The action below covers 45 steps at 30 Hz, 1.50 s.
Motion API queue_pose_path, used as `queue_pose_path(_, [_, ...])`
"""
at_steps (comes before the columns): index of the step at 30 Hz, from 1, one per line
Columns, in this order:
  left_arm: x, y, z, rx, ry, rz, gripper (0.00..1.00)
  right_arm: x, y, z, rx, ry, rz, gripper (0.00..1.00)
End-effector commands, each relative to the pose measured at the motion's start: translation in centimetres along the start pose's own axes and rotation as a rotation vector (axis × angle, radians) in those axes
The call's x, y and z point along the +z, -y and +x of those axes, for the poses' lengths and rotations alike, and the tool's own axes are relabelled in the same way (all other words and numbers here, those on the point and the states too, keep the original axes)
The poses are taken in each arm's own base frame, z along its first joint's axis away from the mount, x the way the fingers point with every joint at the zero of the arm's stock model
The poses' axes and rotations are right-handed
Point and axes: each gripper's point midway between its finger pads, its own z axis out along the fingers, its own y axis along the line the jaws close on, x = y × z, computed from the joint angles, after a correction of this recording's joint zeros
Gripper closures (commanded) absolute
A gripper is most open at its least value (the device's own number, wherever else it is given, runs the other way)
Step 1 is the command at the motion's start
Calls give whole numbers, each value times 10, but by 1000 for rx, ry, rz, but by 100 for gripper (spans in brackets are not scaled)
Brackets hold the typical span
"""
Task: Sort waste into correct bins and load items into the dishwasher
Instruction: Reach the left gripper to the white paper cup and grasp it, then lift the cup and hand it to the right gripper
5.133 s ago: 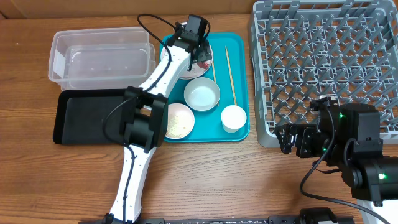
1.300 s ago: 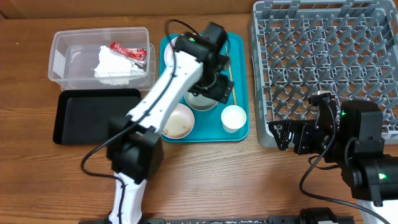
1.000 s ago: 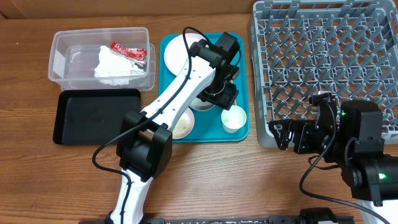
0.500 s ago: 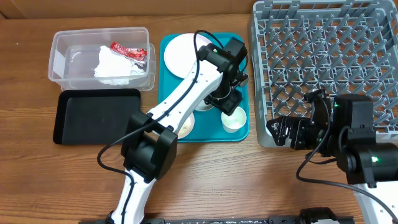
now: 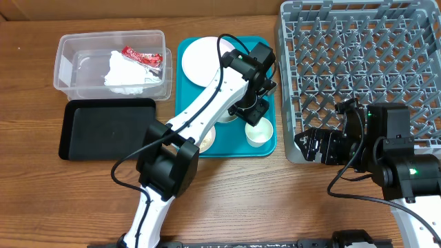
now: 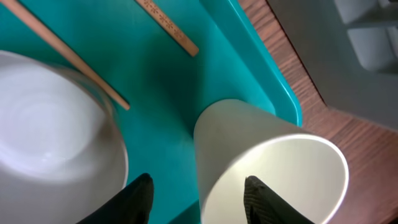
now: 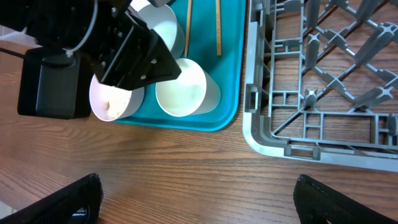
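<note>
My left gripper (image 5: 252, 114) hangs over the small white cup (image 5: 259, 131) on the teal tray (image 5: 234, 147). In the left wrist view the left gripper (image 6: 198, 179) is open and straddles the wall of the cup (image 6: 273, 168), one finger inside, one outside. The pale bowl (image 6: 50, 137) and the chopsticks (image 6: 168, 28) lie beside it. A white plate (image 5: 201, 60) sits at the tray's back. A plate with rice scraps (image 5: 204, 140) sits at its front. My right gripper (image 5: 313, 147) is open over bare wood by the dish rack (image 5: 358, 62).
The clear tub (image 5: 69, 69) at the back left holds the crumpled napkin (image 5: 127, 72) and the red wrapper (image 5: 142, 57). The black tray (image 5: 103, 131) lies in front of it. The rack's corner (image 7: 292, 149) is close below my right gripper (image 7: 198, 180).
The left arm moved from the plate at the back to above the cup, and its jaws have narrowed. The right arm shifted a little to the left.
</note>
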Motion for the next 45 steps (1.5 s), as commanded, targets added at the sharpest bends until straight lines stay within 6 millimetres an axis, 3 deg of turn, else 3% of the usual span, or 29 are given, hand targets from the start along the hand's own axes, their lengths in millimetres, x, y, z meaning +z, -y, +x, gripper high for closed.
queue_pose_path(1, [21, -2, 2, 16, -41, -7, 55, -6, -7, -6, -11, 23, -18, 0])
queue_pose_path(8, [27, -3, 2, 10, -50, -7, 73, -6, -8, -10, 5, 36, -21, 0])
queue_pose_path(12, [27, -4, 2, -20, -49, -7, 94, -6, -8, -11, 5, 42, -22, 0])
queue_pose_path(15, [18, -4, 6, -34, -65, 12, 96, -7, -9, -15, 23, 55, -26, 0])
queue_pose_path(21, [-26, -3, 8, -93, -67, 156, 96, -6, -22, -36, 60, 121, -100, 0])
queue_pose_path(27, [-99, 22, -3, -19, 91, 626, 96, 8, -44, -62, 13, 140, -250, 0])
queue_pose_path(31, [-137, 19, -6, -26, 205, 864, 96, 21, -62, -71, -18, 104, -398, 0])
queue_pose_path(38, [-171, 12, -17, -86, 318, 1052, 96, 30, -87, -88, -96, 96, -605, 0])
queue_pose_path(45, [-192, 20, -23, -107, 361, 1180, 96, 16, -107, -100, -213, 157, -731, 1])
